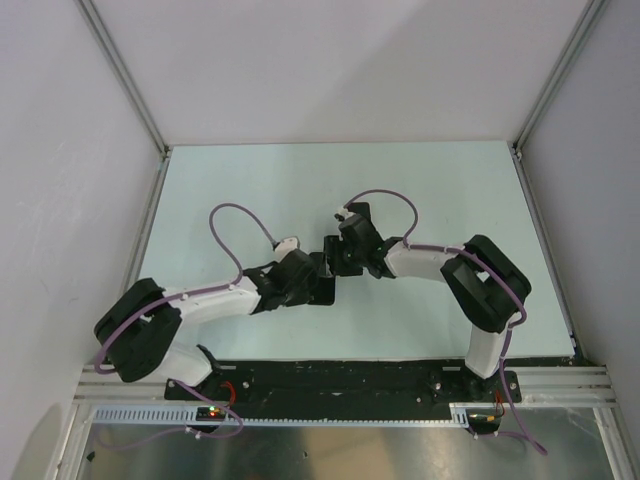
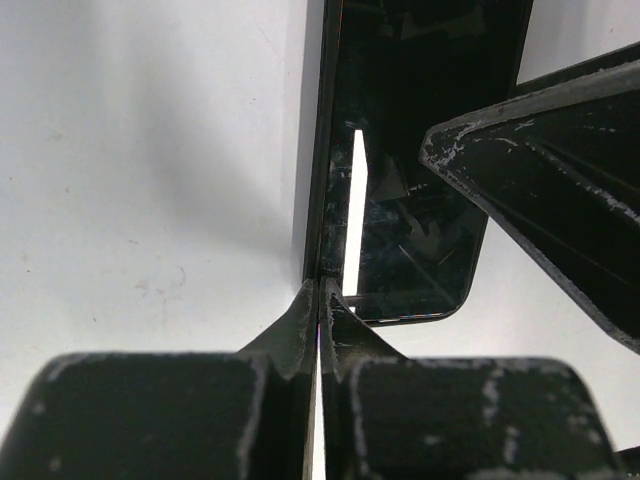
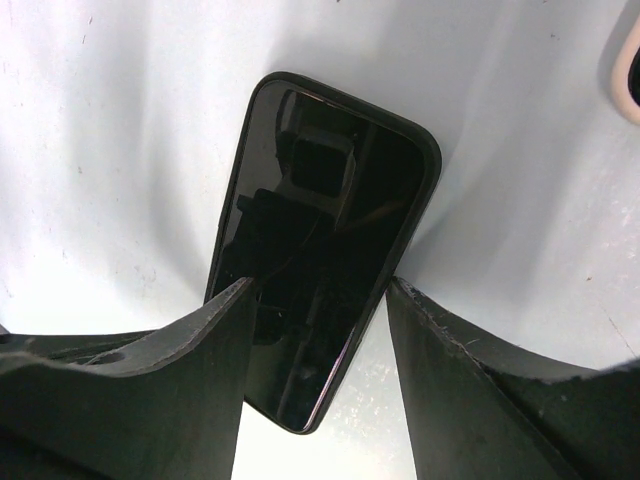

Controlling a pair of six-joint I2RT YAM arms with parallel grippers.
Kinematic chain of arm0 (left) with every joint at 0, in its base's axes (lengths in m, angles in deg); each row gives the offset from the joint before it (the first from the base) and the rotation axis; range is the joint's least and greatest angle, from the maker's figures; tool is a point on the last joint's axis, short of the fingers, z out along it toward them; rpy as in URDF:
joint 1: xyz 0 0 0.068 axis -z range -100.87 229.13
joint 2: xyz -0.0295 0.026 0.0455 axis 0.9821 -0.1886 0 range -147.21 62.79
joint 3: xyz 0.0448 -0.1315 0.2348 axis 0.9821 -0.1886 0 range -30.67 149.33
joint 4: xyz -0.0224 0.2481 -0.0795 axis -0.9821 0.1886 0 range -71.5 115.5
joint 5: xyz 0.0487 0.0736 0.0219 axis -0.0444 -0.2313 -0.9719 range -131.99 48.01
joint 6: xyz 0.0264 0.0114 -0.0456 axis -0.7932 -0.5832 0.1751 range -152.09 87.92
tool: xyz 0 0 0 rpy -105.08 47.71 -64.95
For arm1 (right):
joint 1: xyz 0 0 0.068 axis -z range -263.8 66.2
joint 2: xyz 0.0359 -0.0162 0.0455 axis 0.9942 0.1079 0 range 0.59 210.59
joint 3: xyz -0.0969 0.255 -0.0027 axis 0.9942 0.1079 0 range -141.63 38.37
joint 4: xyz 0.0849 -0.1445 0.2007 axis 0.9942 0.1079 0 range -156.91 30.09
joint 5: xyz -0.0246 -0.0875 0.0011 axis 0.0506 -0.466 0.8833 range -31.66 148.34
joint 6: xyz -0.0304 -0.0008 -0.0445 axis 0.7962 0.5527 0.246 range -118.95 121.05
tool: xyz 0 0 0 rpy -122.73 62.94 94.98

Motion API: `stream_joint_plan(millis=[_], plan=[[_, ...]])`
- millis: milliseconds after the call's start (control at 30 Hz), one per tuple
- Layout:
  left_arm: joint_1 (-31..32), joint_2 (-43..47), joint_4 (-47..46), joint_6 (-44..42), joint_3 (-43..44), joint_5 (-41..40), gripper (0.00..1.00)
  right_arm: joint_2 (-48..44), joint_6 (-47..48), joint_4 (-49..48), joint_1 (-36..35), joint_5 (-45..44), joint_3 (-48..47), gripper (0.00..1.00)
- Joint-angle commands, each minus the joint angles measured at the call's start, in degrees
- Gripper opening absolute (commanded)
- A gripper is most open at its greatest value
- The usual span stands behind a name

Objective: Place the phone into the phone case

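The black phone point(image 3: 320, 230) lies screen up on the white table, its glossy glass reflecting the arm. A thin black wall of the phone case point(image 2: 318, 170) runs along the phone's point(image 2: 410, 210) left side, with a bright reflection on the glass beside it. My left gripper point(image 2: 322, 300) is shut on that case wall. My right gripper point(image 3: 320, 285) is open and straddles the phone; its left finger overlaps the screen and its right finger meets the phone's edge. One right finger point(image 2: 540, 190) shows over the screen in the left wrist view. From above, both grippers meet over the dark phone and case point(image 1: 325, 292).
The white table point(image 1: 420, 190) has walls on three sides and a black rail point(image 1: 340, 378) at its near edge. A pale rounded part point(image 3: 630, 60) shows at the right wrist view's top right edge.
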Motion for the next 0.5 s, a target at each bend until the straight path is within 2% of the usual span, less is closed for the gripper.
stream_joint_plan(millis=[0,300,467], plan=[[1.16,-7.54,9.98,-0.88,-2.79,0.34,0.00,0.65,1.62,7.84,-1.95,-2.33,0.96,0.61],[2.62,-13.34,10.82,-3.69,2.34,-0.18,0.00,-4.37,1.68,11.57,-2.24,-7.99,1.06,0.63],[3.96,-16.53,11.04,-3.61,4.38,0.11,0.00,-9.28,-0.37,10.72,-0.14,-9.99,3.68,0.64]])
